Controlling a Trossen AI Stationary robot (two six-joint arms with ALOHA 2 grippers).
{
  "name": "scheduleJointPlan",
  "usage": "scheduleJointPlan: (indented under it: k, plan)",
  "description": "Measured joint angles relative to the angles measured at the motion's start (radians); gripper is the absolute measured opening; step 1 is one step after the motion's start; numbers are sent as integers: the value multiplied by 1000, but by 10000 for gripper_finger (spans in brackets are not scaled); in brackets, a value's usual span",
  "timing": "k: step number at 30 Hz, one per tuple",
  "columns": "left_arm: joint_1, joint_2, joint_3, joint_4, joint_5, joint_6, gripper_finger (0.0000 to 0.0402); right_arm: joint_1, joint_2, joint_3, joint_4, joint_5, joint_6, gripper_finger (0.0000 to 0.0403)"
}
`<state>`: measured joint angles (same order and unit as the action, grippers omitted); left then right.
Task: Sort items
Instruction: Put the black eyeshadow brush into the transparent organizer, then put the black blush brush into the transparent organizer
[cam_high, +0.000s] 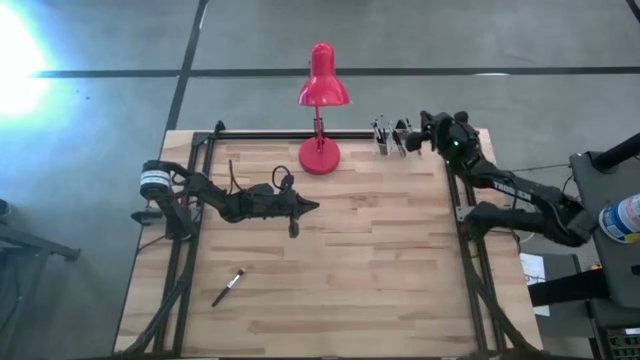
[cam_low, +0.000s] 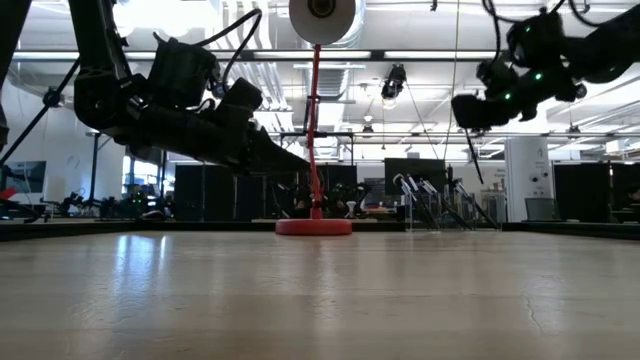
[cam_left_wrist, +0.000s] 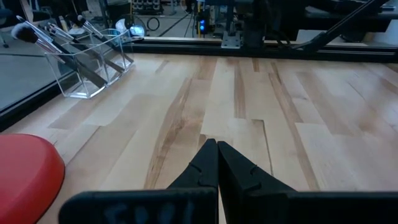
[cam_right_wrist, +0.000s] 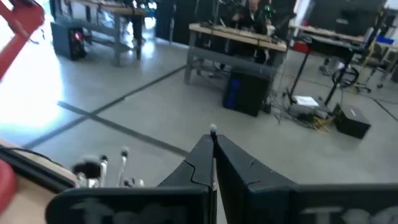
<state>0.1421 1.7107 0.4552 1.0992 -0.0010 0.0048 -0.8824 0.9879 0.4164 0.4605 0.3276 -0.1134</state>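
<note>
item: brushes, thin, wooden-handled. one loose brush (cam_high: 228, 287) lies flat on the table (cam_high: 380, 290), toward the near left corner, well apart from both arms; the others (cam_high: 390, 136) stand in a clear holder (cam_left_wrist: 93, 68) at the far edge, beside the red lamp (cam_high: 321, 100). handling: likely light, stiff, prone to roll; best pinched mid-handle, clear of the bristles. left hand (cam_high: 312, 207) clenched, empty, over mid-table. right hand (cam_high: 418, 141) clenched, above the holder, a thin shaft seemingly between its fingers, uncertain.
</note>
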Motion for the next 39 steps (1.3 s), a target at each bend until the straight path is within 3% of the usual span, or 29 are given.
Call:
scheduleJointPlan:
  k: [7, 27, 39]
  plan:
    - [0, 0, -2, 0, 0, 0, 0, -30, 119, 0, 26, 3, 19, 8]
    - [0, 0, -3, 0, 0, -4, 0, -32, 293, 41, -16, 5, 79, 11]
    - [1, 0, -3, -1, 0, -4, 0, -32, 263, 161, -280, 15, 136, 110]
